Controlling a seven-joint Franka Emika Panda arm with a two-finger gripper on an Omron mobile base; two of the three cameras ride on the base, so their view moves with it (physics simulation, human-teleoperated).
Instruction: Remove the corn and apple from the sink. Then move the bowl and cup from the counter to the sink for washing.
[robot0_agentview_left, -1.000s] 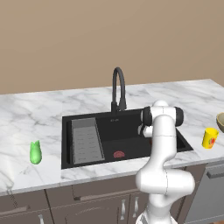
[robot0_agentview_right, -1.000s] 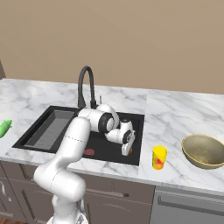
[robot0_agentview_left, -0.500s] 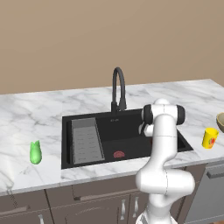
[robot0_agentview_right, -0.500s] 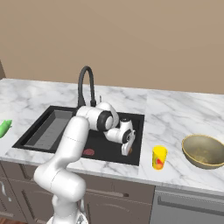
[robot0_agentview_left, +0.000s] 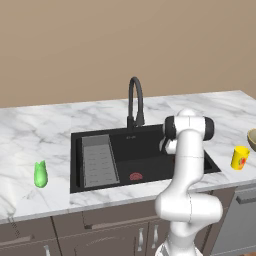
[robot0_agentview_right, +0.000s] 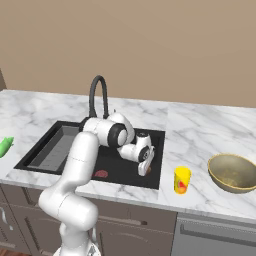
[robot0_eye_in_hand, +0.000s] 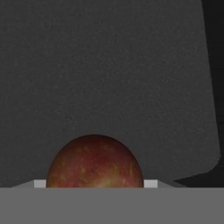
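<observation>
1. We see a round red-brown apple (robot0_eye_in_hand: 94, 162), flecked yellow, sitting between our fingers over the black sink (robot0_agentview_left: 150, 155) floor.
2. Our fingers (robot0_agentview_right: 145, 169) flank the apple; whether they clamp it we cannot tell.
3. The green corn (robot0_agentview_left: 40, 174) lies on the marble desk (robot0_agentview_left: 40, 135), left of the sink.

The sink (robot0_agentview_left: 75, 162) sits recessed in the tabletop (robot0_agentview_left: 40, 130), its faucet (robot0_agentview_left: 135, 100) behind the basin; the corn (robot0_agentview_left: 40, 174) lies on the tabletop left of the sink; the cup (robot0_agentview_right: 182, 180) stands right of it, the bowl (robot0_agentview_right: 233, 172) farther right; the apple (robot0_eye_in_hand: 95, 162) sits in the basin between the fingers (robot0_eye_in_hand: 150, 183).
</observation>
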